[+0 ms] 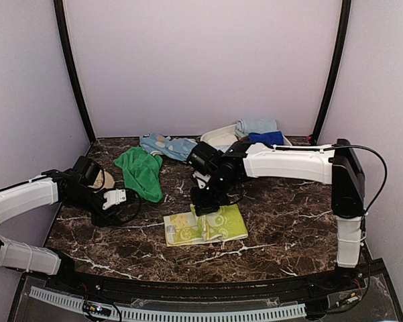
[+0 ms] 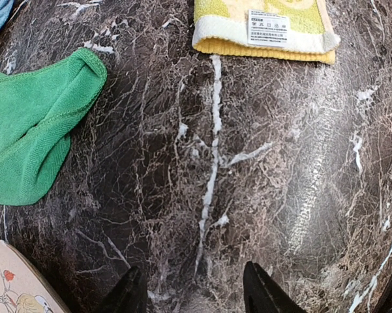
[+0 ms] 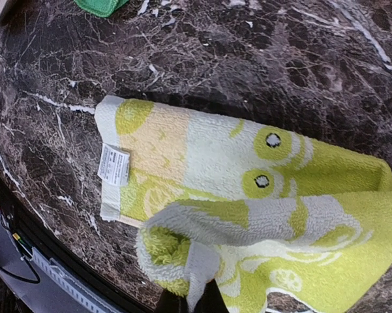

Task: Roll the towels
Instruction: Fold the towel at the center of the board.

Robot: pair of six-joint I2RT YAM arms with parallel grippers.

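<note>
Two towels are lying on the dark marble surface (image 1: 281, 221). The lime towel (image 1: 204, 227) is sitting near the middle, a little toward the near edge. It is mostly flat, with its white label (image 3: 113, 164) facing up at the left end. The right hand (image 1: 204, 209) is reaching down onto this towel's far side. In the right wrist view the right hand (image 3: 189, 301) is pinched tight on a fold of the lime towel (image 3: 235, 189), and the raised edge is curling over the flat part beneath it.

The green towel (image 1: 142, 173) is lying crumpled left of centre, toward the far left corner, well apart from the lime one. A blue cloth (image 1: 166, 145) is lying just beyond it by the far edge, and a white tub (image 1: 218, 137) is sitting at the far edge, right of the cloth.

The left hand (image 1: 115, 198) is hanging low near the left edge, between the green towel and the near edge. In its wrist view the left hand (image 2: 196, 297) is half open with nothing between its fingers (image 2: 130, 293), only bare marble below. A disc (image 2: 10, 280) is showing at that view's lower left corner.
</note>
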